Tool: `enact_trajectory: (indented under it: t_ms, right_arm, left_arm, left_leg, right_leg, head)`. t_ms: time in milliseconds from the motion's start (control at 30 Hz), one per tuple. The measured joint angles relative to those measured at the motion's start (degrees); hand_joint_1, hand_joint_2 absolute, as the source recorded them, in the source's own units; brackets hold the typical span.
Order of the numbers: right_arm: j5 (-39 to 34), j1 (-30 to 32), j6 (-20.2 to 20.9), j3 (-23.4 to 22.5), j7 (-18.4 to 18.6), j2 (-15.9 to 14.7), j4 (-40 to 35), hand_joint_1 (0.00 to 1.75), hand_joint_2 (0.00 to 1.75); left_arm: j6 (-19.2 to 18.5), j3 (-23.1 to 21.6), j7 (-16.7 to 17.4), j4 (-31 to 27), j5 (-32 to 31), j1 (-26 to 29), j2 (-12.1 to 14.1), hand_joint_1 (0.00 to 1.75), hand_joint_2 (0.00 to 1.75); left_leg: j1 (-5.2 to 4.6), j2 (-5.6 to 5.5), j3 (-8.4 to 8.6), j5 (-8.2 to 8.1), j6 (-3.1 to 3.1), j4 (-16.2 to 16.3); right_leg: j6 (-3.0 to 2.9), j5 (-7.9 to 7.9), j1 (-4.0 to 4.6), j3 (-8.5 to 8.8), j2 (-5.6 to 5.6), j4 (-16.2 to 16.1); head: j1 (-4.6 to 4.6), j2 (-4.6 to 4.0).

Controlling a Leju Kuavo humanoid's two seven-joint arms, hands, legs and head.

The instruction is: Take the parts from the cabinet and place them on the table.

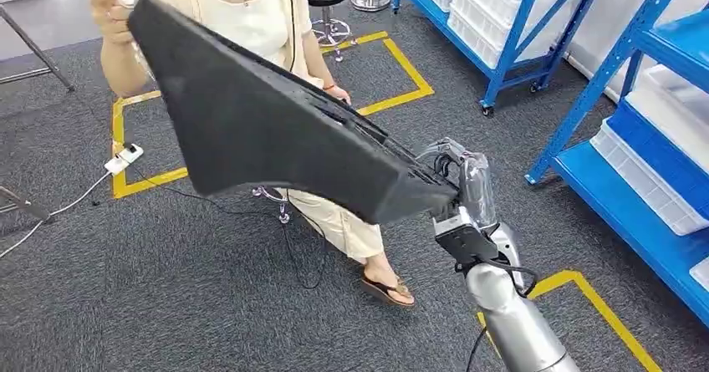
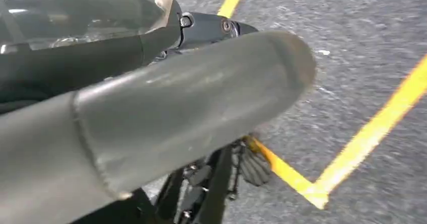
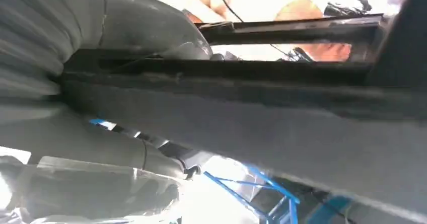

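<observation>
part [image 1: 259,121]: large flat dark-grey felt-covered panel, curved edge | pose: tilted, held aloft | place: narrow end gripped in right hand [image 1: 456,190], far end free in the air

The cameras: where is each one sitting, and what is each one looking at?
Head view: high on the robot, looking down at grey carpet, blue shelves, a person and the black panel; the right robot hand grips the panel.
Left wrist view: beside the left robot hand, facing carpet and yellow tape.
Right wrist view: behind the right robot hand, looking along the panel.
Head and right wrist views share the panel.
</observation>
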Motion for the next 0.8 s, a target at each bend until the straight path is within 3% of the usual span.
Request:
enact_trajectory:
  t_ms: [33, 67, 133, 167, 200, 233, 267, 300, 333, 367, 467, 500, 533, 567, 600, 667, 700, 733, 800]
  right_arm:
    - [0.2, 0.0, 0.0, 0.0, 0.2, 0.0, -0.5, 1.75, 1.75]
    - [0.5, 0.1, 0.0, 0.0, 0.2, 0.0, -1.1, 1.75, 1.75]
    - [0.7, 0.1, 0.3, 0.0, 0.4, 0.0, -1.5, 1.75, 1.75]
    - [0.9, 0.0, 0.5, 0.0, 0.5, 0.1, -1.5, 1.75, 1.75]
    - [1.1, 0.0, 0.6, 0.1, 0.5, 0.3, -1.5, 1.75, 1.75]
    - [1.3, -0.1, 0.6, 0.1, 0.6, 0.4, -1.5, 1.75, 1.75]
    - [1.6, -0.4, 0.7, 0.2, 0.6, 0.5, -1.5, 1.75, 1.75]
    - [1.7, -0.7, 0.7, 0.4, 0.7, 0.6, -1.5, 1.75, 1.75]
    - [1.7, -1.0, 0.7, 0.5, 0.7, 0.7, -1.5, 1.75, 1.75]
    - [1.7, -1.1, 0.7, 0.5, 0.7, 0.8, -1.6, 1.75, 1.75]
    - [2.1, -1.5, 0.7, 0.7, 1.0, 1.2, -1.7, 1.75, 1.75]
    - [2.3, -1.8, 0.7, 0.9, 1.2, 1.4, -1.8, 1.75, 1.75]
    - [2.3, -2.1, 0.8, 1.0, 1.4, 1.4, -1.9, 1.75, 1.75]
    - [2.5, -2.3, 0.8, 1.0, 1.4, 1.4, -1.9, 1.75, 1.75]
    - [2.4, -2.5, 0.8, 1.1, 1.4, 1.4, -1.9, 1.75, 1.75]
    - [2.4, -2.5, 0.8, 1.2, 1.5, 1.4, -1.7, 1.75, 1.75]
    - [2.4, -2.6, 0.8, 1.3, 1.5, 1.4, -1.5, 1.75, 1.75]
    - [2.4, -2.7, 0.8, 1.5, 1.6, 1.4, -1.4, 1.75, 1.75]
    - [2.4, -3.2, 0.9, 1.7, 1.6, 1.4, -1.1, 1.75, 1.75]
  left_arm:
    - [0.5, 0.1, 0.4, 0.0, 0.0, 0.0, -0.2, 0.0, 0.0]
    - [0.9, 0.2, 0.7, 0.0, 0.1, -0.2, -0.2, 0.0, 0.0]
    - [1.5, 0.3, 0.6, 0.0, 0.8, -0.4, -0.4, 0.0, 0.0]
    - [1.5, 0.5, 0.3, 0.0, 1.0, -0.4, -0.5, 0.0, 0.0]
    - [1.5, 0.7, 0.2, 0.0, 1.2, -0.4, -0.5, 0.0, 0.0]
    - [1.4, 0.8, 0.0, 0.0, 1.2, -0.4, -0.5, 0.0, 0.0]
    - [1.3, 0.8, -0.3, 0.0, 1.2, -0.4, -0.5, 0.0, 0.0]
    - [1.3, 0.9, -0.4, 0.0, 1.2, -0.4, -0.5, 0.0, 0.0]
    - [1.1, 1.0, -0.5, 0.0, 1.2, -0.5, -0.4, 0.0, 0.0]
    - [1.0, 1.0, -0.5, -0.1, 1.2, -0.7, -0.3, 0.0, 0.0]
    - [0.8, 1.0, -0.7, -0.1, 1.2, -0.7, -0.3, 0.0, 0.0]
    - [0.8, 1.1, -0.7, -0.1, 1.2, -0.7, -0.2, 0.0, 0.0]
    - [0.9, 1.2, -0.7, -0.1, 1.2, -0.7, -0.3, 0.0, 0.0]
    - [1.0, 1.3, -0.6, -0.1, 1.2, -0.7, -0.4, 0.0, 0.0]
    - [1.2, 1.4, -0.5, -0.1, 1.2, -0.8, -0.4, 0.0, 0.0]
    - [1.4, 1.5, -0.2, -0.1, 1.2, -0.9, -0.6, 0.0, 0.0]
    - [1.7, 1.6, -0.2, -0.1, 1.2, -0.8, -0.8, 0.0, 0.0]
    - [1.9, 1.6, -0.2, 0.0, 1.3, -0.8, -0.9, 0.0, 0.0]
    - [2.2, 1.6, -0.2, 0.0, 1.3, -0.8, -1.1, 0.0, 0.0]
  left_leg:
    - [-0.19, 2.44, -0.43, -0.92, -0.09, 1.2]
    - [-0.25, 4.49, -1.93, -2.86, -0.24, 4.4]
    - [-0.2, 5.93, -6.56, -7.21, -0.28, 13.9]
    - [-0.22, 6.03, -8.29, -8.29, -0.15, 17.4]
    - [-0.27, 6.03, -8.89, -8.06, 0.14, 18.5]
    - [-0.47, 6.06, -8.1, -6.77, 0.61, 16.9]
    - [-0.81, 6.17, -5.96, -4.63, 1.27, 12.8]
    - [-1.44, 6.82, -2.46, -2.11, 2.19, 6.7]
    - [-2.41, 8.93, 0.27, -1.12, 3.17, 2.1]
    - [-2.76, 10.0, 0.47, -1.78, 3.43, 1.5]
    - [-3.27, 8.55, 0.28, -1.38, 3.96, 0.8]
    - [-3.25, 7.9, 0.62, -0.86, 4.35, -0.2]
    - [-2.37, 7.49, 1.75, 0.19, 4.03, -1.6]
    - [-2.22, 7.08, 1.98, 0.47, 4.25, -2.3]
    - [-2.08, 6.65, 1.92, 0.68, 4.48, -2.3]
    - [-1.87, 5.36, 1.78, 0.71, 4.36, -2.3]
    - [-1.69, 4.6, 1.75, 0.77, 4.21, -2.2]
    - [-1.5, 3.93, 1.76, 0.8, 4.0, -2.2]
    - [-0.81, 2.49, 1.73, 0.65, 3.14, -1.7]
  right_leg:
    - [-0.4, 0.1, 0.26, 0.1, -0.36, 0.0]
    - [-0.87, 0.06, 0.54, 0.11, -0.73, 0.0]
    - [-1.27, -0.12, 1.31, 0.08, -1.83, 0.0]
    - [-1.61, -0.17, 1.7, 0.06, -2.45, 0.0]
    - [-1.68, -0.21, 2.01, 0.08, -2.99, 0.0]
    - [-1.75, -0.26, 2.31, 0.1, -3.48, 0.0]
    - [-1.82, -0.3, 2.52, 0.14, -3.98, 0.0]
    - [-1.88, -0.34, 2.65, 0.24, -4.51, 0.0]
    - [-1.89, -0.35, 2.6, 0.37, -4.86, 0.0]
    - [-1.83, -0.39, 2.97, 0.32, -5.39, -0.1]
    - [-1.56, -0.43, 2.6, 0.4, -6.84, -0.5]
    - [-1.36, -0.33, 3.03, 0.8, -7.28, -0.8]
    - [-1.34, -0.8, 2.87, 0.12, -5.4, 0.1]
    - [-1.36, -2.02, 2.73, -0.69, -2.94, 2.3]
    - [-1.48, -3.85, 2.4, -2.67, -1.9, 6.4]
    - [-1.22, -6.82, 1.9, -6.75, -1.45, 14.6]
    - [-0.57, -6.98, 1.56, -7.89, -1.43, 16.7]
    - [0.2, -6.03, 1.23, -7.39, -1.43, 15.5]
    - [2.26, -1.94, 0.29, -3.23, -1.18, 6.6]
  head:
    - [-0.04, 0.0]
    - [-0.29, 0.0]
    - [-0.26, 0.0]
    - [-0.26, 0.0]
    - [-0.26, 0.0]
    - [-0.26, 0.0]
    - [-0.26, 0.0]
    - [-0.26, 0.0]
    - [-0.26, 0.0]
    - [-0.2, 0.0]
    - [-0.26, 0.0]
    - [-0.2, 0.0]
    - [-0.24, 0.0]
    - [-0.17, -0.02]
    - [-0.11, 0.0]
    - [-0.04, 0.0]
    - [-0.11, 0.0]
    - [-0.07, 0.0]
    - [-0.07, 0.0]
